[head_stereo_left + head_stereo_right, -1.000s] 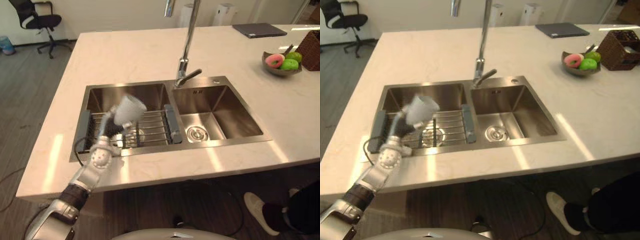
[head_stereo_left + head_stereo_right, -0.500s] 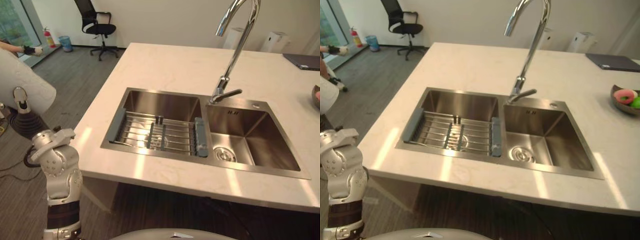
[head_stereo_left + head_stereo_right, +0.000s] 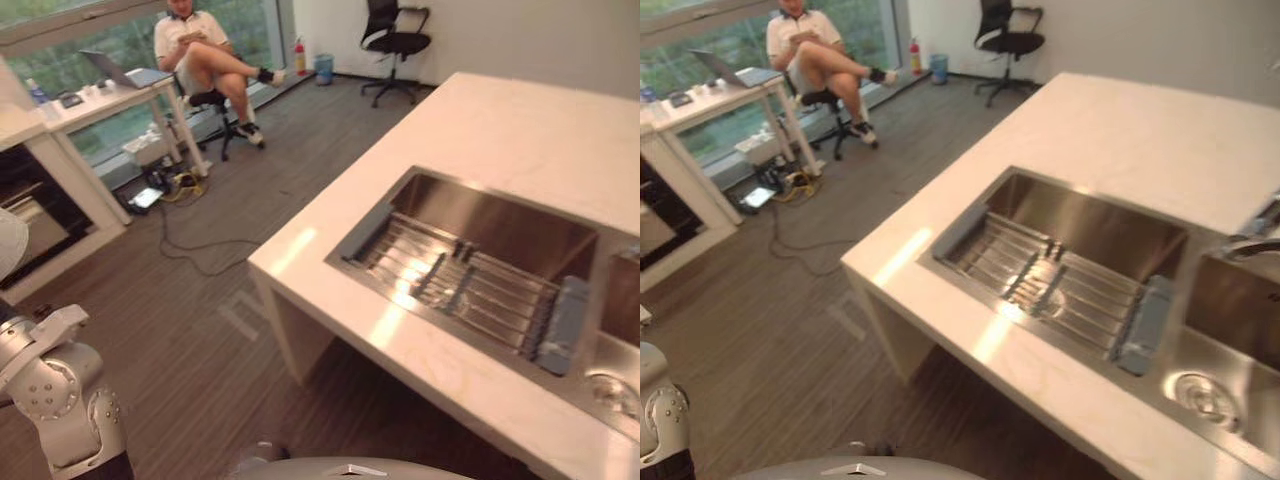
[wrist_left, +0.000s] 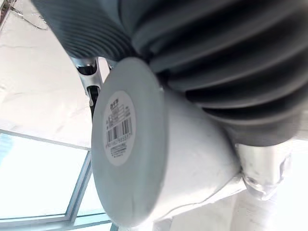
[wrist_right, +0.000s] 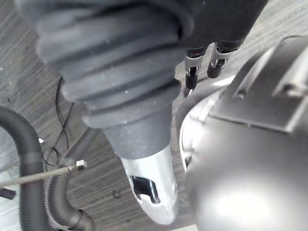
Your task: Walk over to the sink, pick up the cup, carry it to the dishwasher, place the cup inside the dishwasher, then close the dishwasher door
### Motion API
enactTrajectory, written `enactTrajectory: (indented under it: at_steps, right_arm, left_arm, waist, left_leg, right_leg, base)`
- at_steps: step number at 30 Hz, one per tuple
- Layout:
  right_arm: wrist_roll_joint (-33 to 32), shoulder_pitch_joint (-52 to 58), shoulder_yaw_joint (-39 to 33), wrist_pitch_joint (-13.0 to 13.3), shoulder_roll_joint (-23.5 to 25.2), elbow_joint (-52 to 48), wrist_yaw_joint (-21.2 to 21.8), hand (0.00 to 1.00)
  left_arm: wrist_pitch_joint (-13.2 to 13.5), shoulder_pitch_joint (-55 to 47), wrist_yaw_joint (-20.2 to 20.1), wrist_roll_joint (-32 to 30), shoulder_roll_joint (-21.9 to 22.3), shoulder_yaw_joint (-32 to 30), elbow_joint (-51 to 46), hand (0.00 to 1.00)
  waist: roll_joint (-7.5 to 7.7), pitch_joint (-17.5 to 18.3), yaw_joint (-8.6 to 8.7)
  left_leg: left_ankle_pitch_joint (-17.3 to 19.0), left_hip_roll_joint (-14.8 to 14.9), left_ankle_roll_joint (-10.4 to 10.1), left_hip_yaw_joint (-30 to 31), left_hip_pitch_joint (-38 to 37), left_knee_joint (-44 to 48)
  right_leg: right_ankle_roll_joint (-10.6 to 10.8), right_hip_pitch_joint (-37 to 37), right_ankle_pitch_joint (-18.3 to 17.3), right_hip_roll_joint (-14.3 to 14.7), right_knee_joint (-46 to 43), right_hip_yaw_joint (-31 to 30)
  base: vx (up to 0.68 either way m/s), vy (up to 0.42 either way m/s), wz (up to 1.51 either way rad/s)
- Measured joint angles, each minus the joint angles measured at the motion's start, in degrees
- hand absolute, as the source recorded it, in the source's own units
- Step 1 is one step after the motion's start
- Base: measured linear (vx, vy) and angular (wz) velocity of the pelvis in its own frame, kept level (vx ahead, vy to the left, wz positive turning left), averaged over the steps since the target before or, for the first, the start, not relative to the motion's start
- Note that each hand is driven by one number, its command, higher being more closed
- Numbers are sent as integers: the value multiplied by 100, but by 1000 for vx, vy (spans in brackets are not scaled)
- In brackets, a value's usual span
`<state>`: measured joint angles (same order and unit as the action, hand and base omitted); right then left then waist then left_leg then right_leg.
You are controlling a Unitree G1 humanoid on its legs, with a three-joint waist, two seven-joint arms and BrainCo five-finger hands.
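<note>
Ahead: seated person (image 3: pixel 196 45), desk (image 3: pixel 105 95); sink (image 3: pixel 500 215) right; left hand (image 4: pixel 261 164) grips cup (image 4: pixel 159 144).

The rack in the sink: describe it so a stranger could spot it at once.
Find the pale stone counter and the steel sink set into it. The rack lies across the basin nearer the counter's corner: parallel metal wires capped by a grey bar at each end, unlike the smooth steel around it.

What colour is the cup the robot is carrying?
The cup is white, with a barcode label on its base; the left wrist view shows it best.
</note>
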<state>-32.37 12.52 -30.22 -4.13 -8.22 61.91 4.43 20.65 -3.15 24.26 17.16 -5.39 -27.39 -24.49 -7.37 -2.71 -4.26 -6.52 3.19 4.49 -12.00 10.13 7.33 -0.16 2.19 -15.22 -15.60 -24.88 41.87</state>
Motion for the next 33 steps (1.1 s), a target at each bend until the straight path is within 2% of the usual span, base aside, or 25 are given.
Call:
enactTrajectory:
  at_steps: [1,2,3,4,5,6,7,8,9,10,11,12,13,14,15,16,17,18,20,21,22,24,25,30,33]
  right_arm:
    - [-3,-128,-240,29,208,94,18,0]
    - [-2,-141,-376,71,223,176,-5,0]
    - [1,-186,-372,102,179,200,4,0]
    - [0,-91,-375,151,169,179,20,0]
    - [17,-25,-382,160,91,184,21,0]
    - [24,103,-409,130,-48,206,27,0]
    - [102,161,-469,105,-242,216,24,0]
    - [166,112,-551,55,-411,204,18,0]
    - [227,68,-648,5,-445,198,2,0]
    - [287,44,-696,-13,-458,189,-5,0]
    - [381,-34,-726,-24,-450,168,-29,0]
    - [484,-232,-844,-99,-377,138,-129,0]
    - [491,-385,-805,-172,-72,-31,-264,0]
    - [378,-359,-723,-237,129,-201,-307,0]
    - [49,-380,-663,-241,281,-311,-333,0]
    - [-74,-396,-661,-315,311,-314,-305,0]
    - [-173,-386,-654,-293,408,-263,-306,0]
    - [-170,-386,-578,-223,452,-259,-308,0]
    - [-93,-384,-170,-64,579,-259,-239,0]
    - [-102,-380,67,-118,639,-247,-192,0]
    - [-98,-449,187,-142,651,-233,-187,0]
    - [-66,-613,426,-145,591,-242,-98,0]
    - [-48,-741,565,-243,555,-244,-29,0]
    - [-228,-819,1069,-415,423,-273,-10,0]
    - [-326,-803,1313,-569,426,-271,-6,0]
  left_arm:
    - [25,444,-65,-10,-50,-151,165,100]
    - [24,664,-69,-39,-8,-148,273,100]
    - [64,826,-34,-49,-78,-285,337,100]
    - [62,831,12,-53,-88,-344,366,100]
    - [60,853,52,-71,-101,-354,363,100]
    - [59,873,80,-160,-220,-459,362,100]
    - [40,875,134,-199,-392,-625,359,100]
    - [-1,888,190,-296,-553,-759,320,100]
    - [-66,897,184,-319,-619,-791,250,100]
    - [-98,900,178,-344,-709,-798,190,100]
    - [-141,899,167,-345,-948,-865,35,100]
    - [-175,830,174,-342,-1140,-985,-11,100]
    - [-297,719,184,-207,-1302,-1033,78,100]
    - [-392,677,161,-41,-1254,-926,182,100]
    - [-296,625,22,196,-1194,-672,470,100]
    - [-240,623,-50,258,-1160,-543,680,100]
    - [-189,582,-175,410,-1077,-273,1146,100]
    - [-189,507,-172,420,-981,-234,1228,100]
    - [-184,251,-179,472,-541,-54,1233,100]
    - [-183,138,-249,491,-410,242,1224,100]
    - [-175,-3,-379,484,-333,505,1197,100]
    - [-174,-216,-612,453,-103,720,1107,100]
    - [-178,-189,-829,450,-4,903,1094,100]
    - [-393,-110,-1246,454,79,1332,1426,100]
    - [-445,-129,-1377,508,169,1366,1500,100]
  waist:
    - [370,-75,220]
    - [389,-137,244]
    - [586,-289,219]
    - [738,-345,259]
    - [723,-330,260]
    - [622,-262,235]
    - [504,-197,186]
    - [443,-200,107]
    - [430,-200,88]
    - [421,-201,66]
    - [383,-218,20]
    - [531,-255,-88]
    - [863,-249,-237]
    - [826,-271,-188]
    - [820,-248,-152]
    - [821,-231,-154]
    - [947,-193,-193]
    - [997,-179,-203]
    - [1016,-174,-171]
    - [1061,-132,-140]
    - [1100,-76,-190]
    - [992,89,-158]
    - [1016,107,-133]
    - [833,130,41]
    - [914,215,41]
  left_leg:
    - [-41,-302,561,191,-35,-427]
    - [517,-139,803,-201,-11,125]
    - [897,174,635,-877,-224,1069]
    - [971,572,266,-1247,-463,1467]
    - [935,777,107,-1310,-586,1573]
    - [728,1151,-119,-1242,-759,1531]
    - [472,1271,-398,-1091,-893,1197]
    - [394,1116,-1084,-1033,-1155,396]
    - [408,992,-1393,-1045,-1331,-189]
    - [280,848,-1538,-1054,-1558,-925]
    - [-119,714,-1692,-1110,-1710,-1236]
    - [313,608,-1450,-1156,-1795,-1241]
    - [400,327,-1343,-1062,-1850,-1238]
    - [466,334,-1187,-733,-1884,-1239]
    - [506,449,-1087,-276,-1867,-1240]
    - [535,490,-1051,-116,-1837,-1241]
    - [583,424,-947,283,-1777,-1241]
    - [597,370,-898,373,-1780,-1241]
    - [654,222,-801,565,-1849,-1240]
    - [703,63,-760,639,-1892,-1240]
    - [795,-138,-726,629,-1969,-1239]
    - [1034,-241,-693,566,-1774,-939]
    - [1263,-254,-699,598,-1545,-498]
    - [1409,-3,-785,526,-1694,-240]
    - [1423,76,-809,351,-1778,-268]
  right_leg:
    - [-156,352,181,-25,297,19]
    - [-183,307,198,-324,89,553]
    - [-176,271,169,-789,-144,749]
    - [-63,128,272,-1081,-125,1079]
    - [-3,37,322,-1189,-116,1266]
    - [120,-53,409,-1332,-149,1566]
    - [214,-123,567,-1457,-171,1832]
    - [325,-284,810,-1621,-75,1978]
    - [430,-424,959,-1644,39,2061]
    - [553,-579,1118,-1643,156,2115]
    - [793,-798,1365,-1602,233,2054]
    - [786,-833,1535,-1720,221,1819]
    - [418,-854,1979,-1946,122,1225]
    - [-102,-795,2436,-1947,-143,515]
    - [429,-562,1922,-1490,-311,-913]
    - [610,-498,1623,-1186,-298,-1392]
    - [657,-280,1410,-748,-279,-2062]
    - [708,-180,1310,-604,-258,-2320]
    - [1053,13,926,-75,-77,-2883]
    - [1051,8,1127,154,411,-2902]
    - [868,-31,1202,191,889,-2669]
    - [843,-320,1223,207,1561,-2926]
    - [884,-439,1260,211,1836,-2984]
    - [755,-822,1347,427,2089,-2860]
    - [706,-904,1380,520,2304,-2940]
  base:
    - [-145,-97,221]
    - [11,-100,199]
    - [39,-51,164]
    - [7,22,146]
    - [-72,153,168]
    - [-92,305,157]
    - [-98,485,169]
    - [-61,485,132]
    - [-54,441,105]
    - [-39,459,110]
    - [-11,560,97]
    - [22,638,88]
    - [45,485,87]
    - [59,445,149]
    - [49,300,165]
    - [46,315,194]
    - [35,167,137]
    - [107,184,133]
    - [106,104,77]
    - [122,68,55]
    - [148,68,24]
    - [175,57,-9]
    - [156,22,7]
    - [105,-52,5]
    - [26,-45,-25]
